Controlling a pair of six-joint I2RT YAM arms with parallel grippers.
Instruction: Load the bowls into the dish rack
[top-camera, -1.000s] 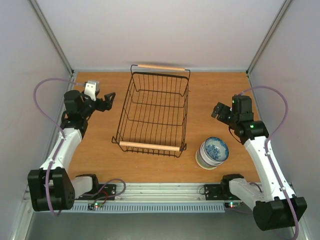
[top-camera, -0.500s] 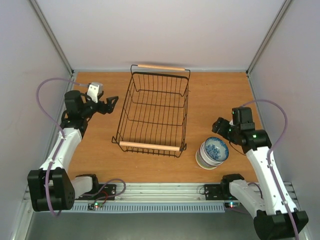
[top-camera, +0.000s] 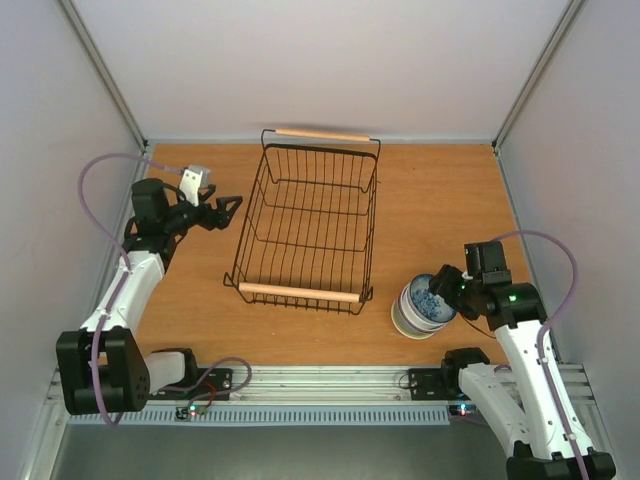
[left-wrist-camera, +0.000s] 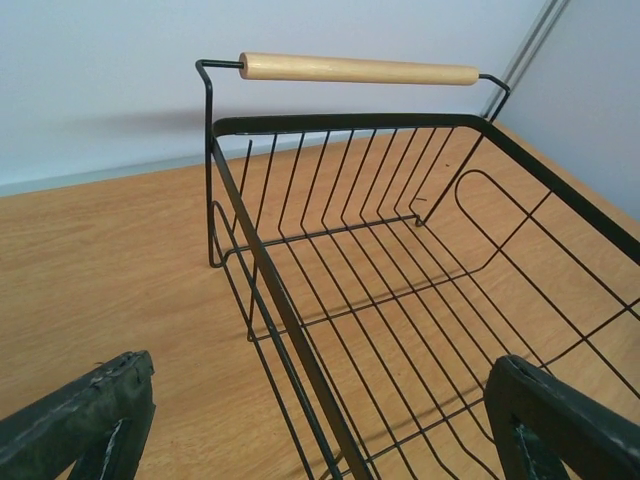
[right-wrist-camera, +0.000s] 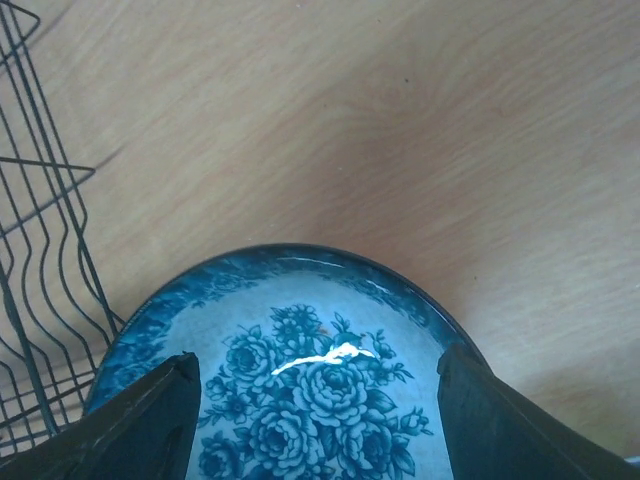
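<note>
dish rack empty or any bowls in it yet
Empty: the top and left wrist views show only bare wire in the dish rack; the stacked bowls stand outside, by its near right corner.

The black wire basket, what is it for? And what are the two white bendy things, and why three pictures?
Those are two robot arms, each ending in a two-finger gripper, like a pincher. One picture looks down from above; the other two come from cameras on the wrists. On the wooden table sit the dish rack, your basket, and a stack of bowls, the top one painted with blue flowers. The left gripper is open beside the rack; the right gripper hangs open over the bowls. Nothing is held.
</note>
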